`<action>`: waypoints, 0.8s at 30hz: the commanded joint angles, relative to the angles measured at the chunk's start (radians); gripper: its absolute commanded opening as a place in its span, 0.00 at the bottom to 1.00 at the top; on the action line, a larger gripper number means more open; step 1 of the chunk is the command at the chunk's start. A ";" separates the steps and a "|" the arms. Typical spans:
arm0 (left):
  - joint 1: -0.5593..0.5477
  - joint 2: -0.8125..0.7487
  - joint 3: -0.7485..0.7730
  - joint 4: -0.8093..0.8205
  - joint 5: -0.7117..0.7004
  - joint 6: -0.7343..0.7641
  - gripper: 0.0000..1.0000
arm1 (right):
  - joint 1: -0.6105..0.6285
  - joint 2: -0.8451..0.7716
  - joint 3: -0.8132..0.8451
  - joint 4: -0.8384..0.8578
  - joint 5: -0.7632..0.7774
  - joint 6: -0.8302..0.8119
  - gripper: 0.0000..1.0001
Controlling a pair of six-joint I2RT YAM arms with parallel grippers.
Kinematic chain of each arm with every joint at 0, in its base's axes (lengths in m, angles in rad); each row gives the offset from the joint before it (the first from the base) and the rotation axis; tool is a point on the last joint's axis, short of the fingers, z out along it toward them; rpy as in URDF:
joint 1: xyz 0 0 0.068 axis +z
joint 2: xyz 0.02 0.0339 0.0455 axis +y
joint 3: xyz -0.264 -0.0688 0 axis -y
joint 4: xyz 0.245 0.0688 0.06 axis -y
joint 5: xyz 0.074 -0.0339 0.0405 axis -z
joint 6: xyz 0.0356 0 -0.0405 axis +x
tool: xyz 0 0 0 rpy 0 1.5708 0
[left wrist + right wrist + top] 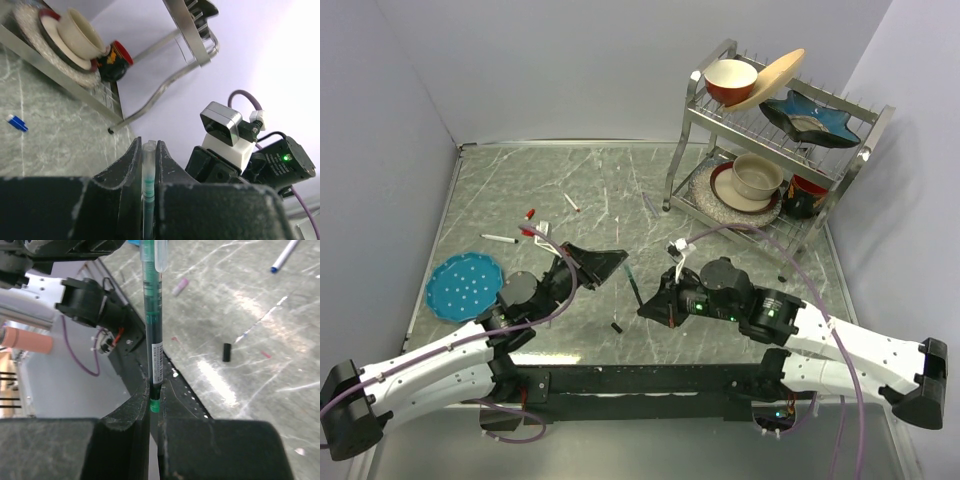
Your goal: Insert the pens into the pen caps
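1. Top view: the left hand [618, 258] and right hand [647, 305] both pinch the green pen [633, 283] above the middle of the tabletop [620, 190]; a black cap [617, 327] lies nearer.
2. Left wrist: its fingers press on the pen's clear end.
3. Right wrist: its fingers clamp the pen's other end.

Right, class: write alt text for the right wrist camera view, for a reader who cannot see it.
The right gripper is shut on a dark green pen that runs straight up the middle of the frame. Beyond it, on the grey marbled table, lie a small black cap and, farther off, a blue-tipped white pen.
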 commanded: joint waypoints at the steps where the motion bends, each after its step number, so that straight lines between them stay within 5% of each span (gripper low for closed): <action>1: -0.082 0.027 -0.071 -0.144 0.164 -0.020 0.01 | -0.107 0.010 0.202 0.305 0.226 -0.038 0.00; 15: -0.129 0.150 -0.097 -0.017 0.171 -0.055 0.01 | -0.251 0.183 0.295 0.303 -0.019 -0.083 0.00; 24: -0.114 0.179 0.240 -0.469 -0.061 0.072 0.01 | -0.251 0.090 -0.021 0.321 -0.120 -0.034 0.00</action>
